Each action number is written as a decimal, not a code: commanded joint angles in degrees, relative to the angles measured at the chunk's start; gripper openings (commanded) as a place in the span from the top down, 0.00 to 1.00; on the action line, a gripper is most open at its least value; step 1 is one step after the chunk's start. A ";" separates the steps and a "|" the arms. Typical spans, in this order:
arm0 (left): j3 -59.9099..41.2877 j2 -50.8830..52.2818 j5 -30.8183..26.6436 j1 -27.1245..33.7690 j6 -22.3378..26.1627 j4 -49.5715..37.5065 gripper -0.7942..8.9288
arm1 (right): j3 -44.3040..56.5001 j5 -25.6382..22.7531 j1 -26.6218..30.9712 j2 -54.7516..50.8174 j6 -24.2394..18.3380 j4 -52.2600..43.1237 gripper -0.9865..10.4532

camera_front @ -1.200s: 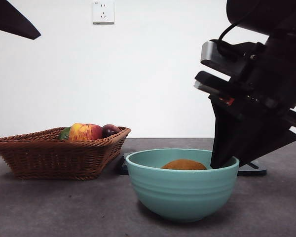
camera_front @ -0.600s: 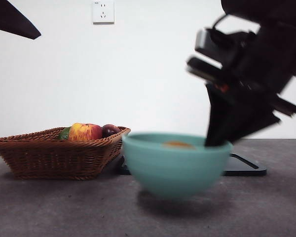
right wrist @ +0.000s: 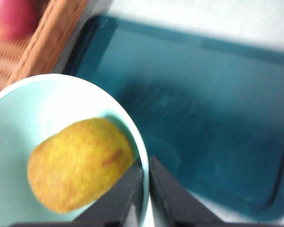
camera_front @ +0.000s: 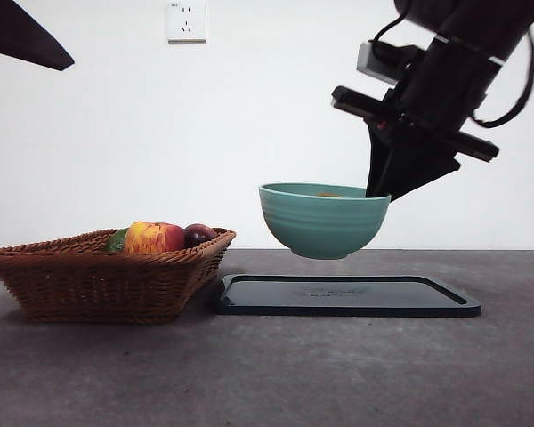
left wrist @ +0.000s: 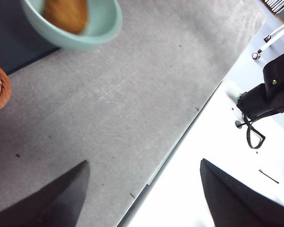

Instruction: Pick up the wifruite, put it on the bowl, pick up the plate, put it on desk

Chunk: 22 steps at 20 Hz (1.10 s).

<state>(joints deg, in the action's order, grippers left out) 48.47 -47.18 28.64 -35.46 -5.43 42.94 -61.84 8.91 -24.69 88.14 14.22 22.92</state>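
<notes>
— Dark grey matte desk [camera_front: 267, 374] in front; what's over it?
— Right gripper [right wrist: 146, 189] pinches the rim of the glossy teal-green bowl [camera_front: 324, 219], held above the flat black tray [camera_front: 347, 295], brown kiwifruit [right wrist: 80, 163] inside.
— Left gripper [left wrist: 142, 189]?
— Spread wide, holding nothing.

The bowl [camera_front: 324, 219] hangs in the air above the tray [camera_front: 347, 295], with a gap between them. The basket [camera_front: 102, 274] stands just beside the tray's left end. The desk [camera_front: 267, 374] in front of tray and basket lies bare.
</notes>
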 commanded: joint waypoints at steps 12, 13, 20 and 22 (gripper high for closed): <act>0.48 -0.31 0.28 -0.24 0.70 -0.70 0.53 | -6.19 0.13 2.97 13.77 -1.84 -5.09 0.90; 0.48 -0.31 0.28 -0.24 0.68 -0.68 0.53 | -6.19 0.04 2.97 13.77 -1.84 -4.94 0.87; 0.48 -0.31 0.28 -0.24 0.70 -0.52 0.53 | -6.25 -0.17 3.32 12.02 -1.18 -4.59 0.76; 0.48 -0.31 0.26 -0.24 0.70 -0.52 0.53 | -6.27 -0.85 3.67 8.28 -1.22 -3.96 0.76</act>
<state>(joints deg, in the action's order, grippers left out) 48.47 -47.18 28.64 -35.46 -5.43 42.96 -66.72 8.12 -20.80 96.44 12.86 19.57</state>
